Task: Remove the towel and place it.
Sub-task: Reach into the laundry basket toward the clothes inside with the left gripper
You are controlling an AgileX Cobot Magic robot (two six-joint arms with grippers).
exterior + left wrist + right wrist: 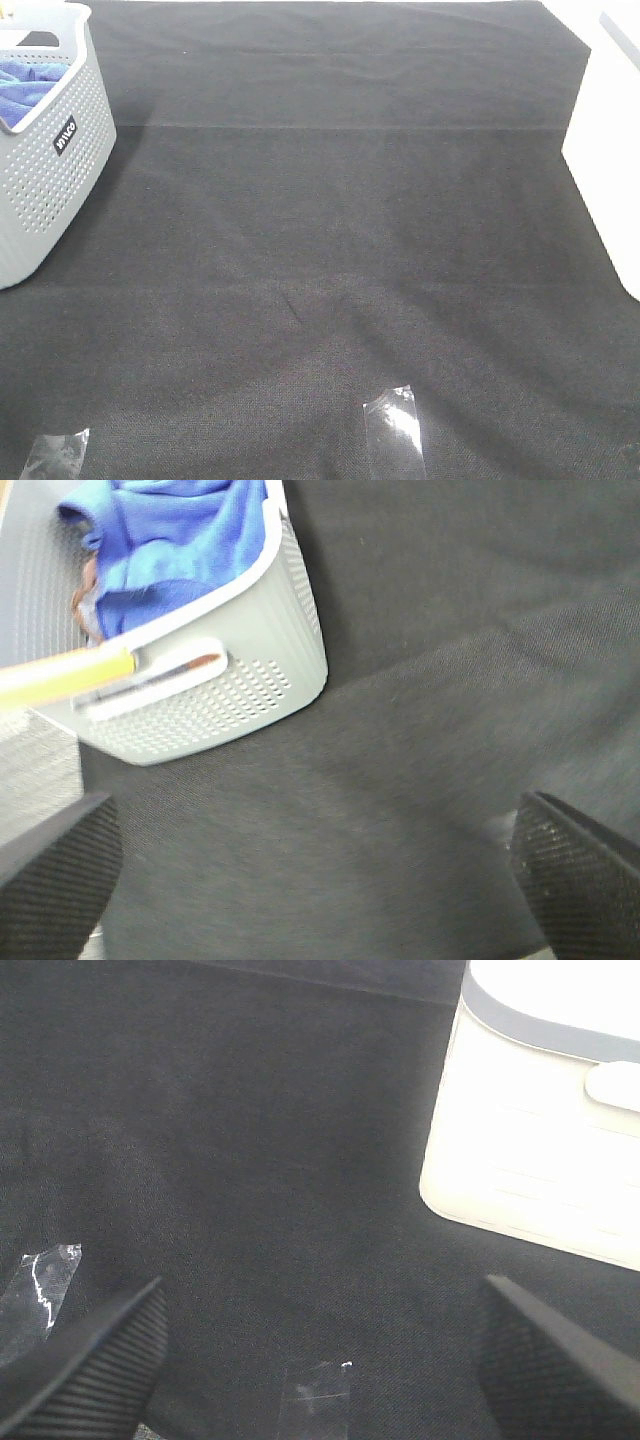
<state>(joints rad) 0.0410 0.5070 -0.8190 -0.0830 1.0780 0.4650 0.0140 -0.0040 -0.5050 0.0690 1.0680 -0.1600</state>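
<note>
The bright blue towel (28,88) lies crumpled inside a grey perforated basket (50,170) at the far left of the table. In the left wrist view the towel (170,540) fills only part of the basket (240,670). My left gripper (310,880) is open and empty, apart from the basket, over the black cloth. My right gripper (320,1360) is open and empty over the black cloth, near a white container (540,1130). Neither gripper shows in the exterior high view.
A black cloth (330,250) covers the table. A white container (605,140) stands at the right edge. Clear tape strips (392,430) lie near the front edge, another (55,455) at the front left. A yellow stick-like object (65,675) crosses the basket handle.
</note>
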